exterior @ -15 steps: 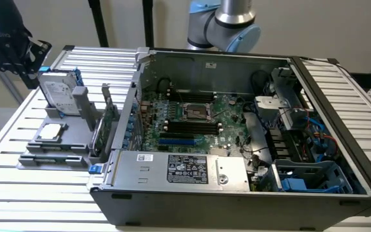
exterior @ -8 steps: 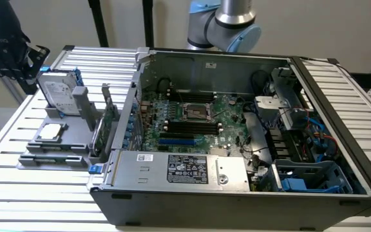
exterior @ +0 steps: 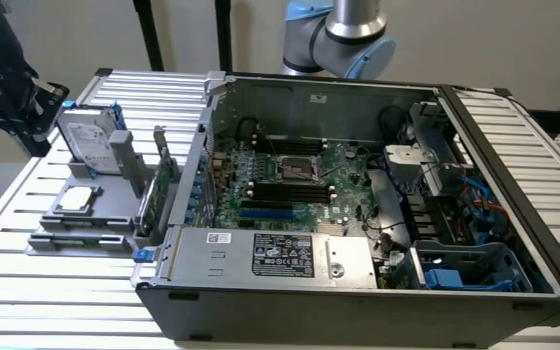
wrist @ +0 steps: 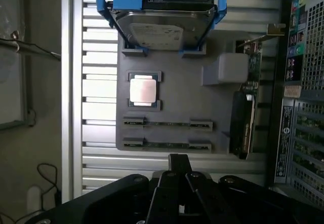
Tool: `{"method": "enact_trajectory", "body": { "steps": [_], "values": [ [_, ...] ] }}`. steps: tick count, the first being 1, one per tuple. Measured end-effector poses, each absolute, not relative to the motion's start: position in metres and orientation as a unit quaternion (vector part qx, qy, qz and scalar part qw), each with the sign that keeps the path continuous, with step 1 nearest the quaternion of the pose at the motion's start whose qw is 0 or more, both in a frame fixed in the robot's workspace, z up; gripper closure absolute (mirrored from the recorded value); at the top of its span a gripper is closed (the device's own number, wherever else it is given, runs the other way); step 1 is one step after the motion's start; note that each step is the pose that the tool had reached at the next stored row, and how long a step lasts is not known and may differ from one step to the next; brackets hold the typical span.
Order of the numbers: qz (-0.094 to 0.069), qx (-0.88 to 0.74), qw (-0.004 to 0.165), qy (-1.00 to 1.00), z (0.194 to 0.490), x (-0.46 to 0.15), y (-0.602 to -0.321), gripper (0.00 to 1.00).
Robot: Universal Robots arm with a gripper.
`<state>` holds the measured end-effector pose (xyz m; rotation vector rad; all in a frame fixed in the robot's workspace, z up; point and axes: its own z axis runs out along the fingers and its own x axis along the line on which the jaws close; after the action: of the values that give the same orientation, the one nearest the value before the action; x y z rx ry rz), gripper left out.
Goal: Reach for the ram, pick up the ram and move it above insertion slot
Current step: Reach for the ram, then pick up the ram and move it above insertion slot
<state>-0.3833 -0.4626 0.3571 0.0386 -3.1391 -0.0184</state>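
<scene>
Two thin green ram sticks [wrist: 167, 124] [wrist: 167, 145] lie side by side in the slots of a grey holder tray [wrist: 202, 107]; in the exterior view they sit at the tray's near end [exterior: 78, 226]. My gripper [wrist: 177, 162] hangs above the table, short of the ram and apart from it. Its dark fingers [wrist: 174, 176] are pressed together with nothing between them. Inside the open computer case [exterior: 358, 292], the motherboard's black insertion slots [exterior: 285, 191] lie bare.
The tray also carries a silver hard drive in a blue bracket [wrist: 162, 31], a square processor chip [wrist: 143, 89] and an upright green expansion card [wrist: 243, 117] beside the case wall. A power supply [exterior: 270, 255] fills the case's near side. The slatted table's edge [wrist: 71, 107] lies apart from the tray.
</scene>
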Motion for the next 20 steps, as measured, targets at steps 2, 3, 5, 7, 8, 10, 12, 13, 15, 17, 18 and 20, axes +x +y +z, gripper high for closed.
{"method": "enact_trajectory", "body": {
  "steps": [2, 3, 5, 7, 8, 10, 12, 13, 15, 17, 18, 20],
  "values": [
    [-0.006, 0.012, 0.001, -1.0, 0.355, -0.3833, -0.4663, 0.89],
    [-0.006, 0.012, 0.001, -1.0, 0.3546, -0.3832, -0.4673, 0.89],
    [-0.006, 0.012, 0.001, -1.0, 0.3546, -0.3833, -0.4677, 0.89],
    [-0.006, 0.012, 0.001, -1.0, 0.3545, -0.3833, -0.4679, 0.89],
    [-0.006, 0.015, 0.001, -1.0, 0.3545, -0.3833, -0.4679, 0.89],
    [-0.006, 0.03, 0.001, -1.0, 0.3545, -0.3833, -0.4679, 0.89],
    [-0.006, 0.049, 0.001, -0.999, 0.3544, -0.3833, -0.4679, 0.89],
    [-0.006, 0.058, 0.001, -0.998, 0.3543, -0.3833, -0.4679, 0.89],
    [-0.006, 0.076, 0.001, -0.997, 0.3543, -0.3833, -0.4679, 0.89],
    [-0.006, 0.095, 0.002, -0.995, 0.3542, -0.3833, -0.4679, 0.89],
    [-0.006, 0.103, 0.002, -0.995, 0.3541, -0.3833, -0.4679, 0.89],
    [-0.006, 0.122, 0.002, -0.993, 0.354, -0.3833, -0.4679, 0.89]
  ]
}}
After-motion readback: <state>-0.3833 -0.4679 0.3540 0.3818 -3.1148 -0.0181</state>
